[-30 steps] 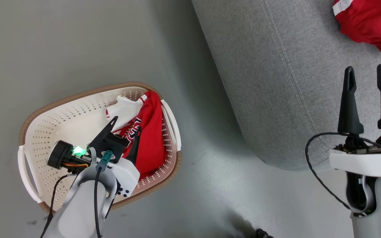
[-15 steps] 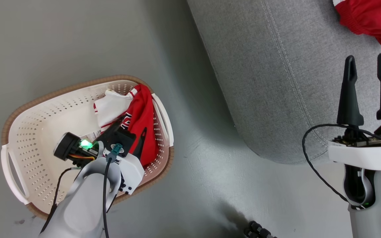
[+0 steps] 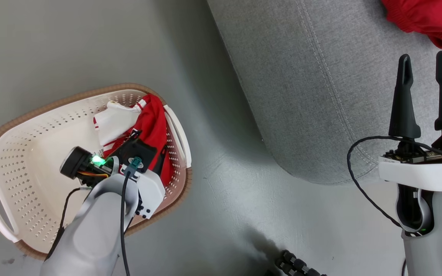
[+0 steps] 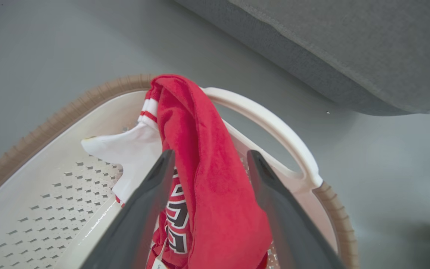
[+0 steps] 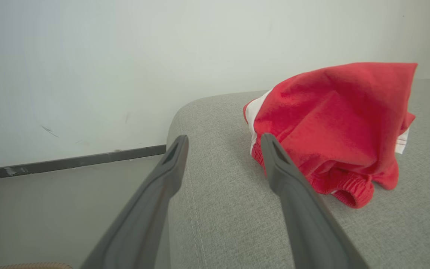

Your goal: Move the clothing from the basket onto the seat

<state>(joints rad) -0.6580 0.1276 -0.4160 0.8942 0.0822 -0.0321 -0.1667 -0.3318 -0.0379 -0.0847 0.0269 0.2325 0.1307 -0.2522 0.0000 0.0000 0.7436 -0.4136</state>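
Left pincer [image 4: 210, 155] open, astride the red-and-white garment [image 4: 207, 194] heaped in the basket [image 3: 52, 100] by its handle [image 4: 267, 119]; right pincer [image 3: 423, 56] open, empty, over the seat [image 3: 320, 96], near a second red garment [image 5: 334, 119] lying there.

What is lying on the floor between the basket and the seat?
Nothing. In the head view, the strip of grey floor between the basket and the seat is bare.
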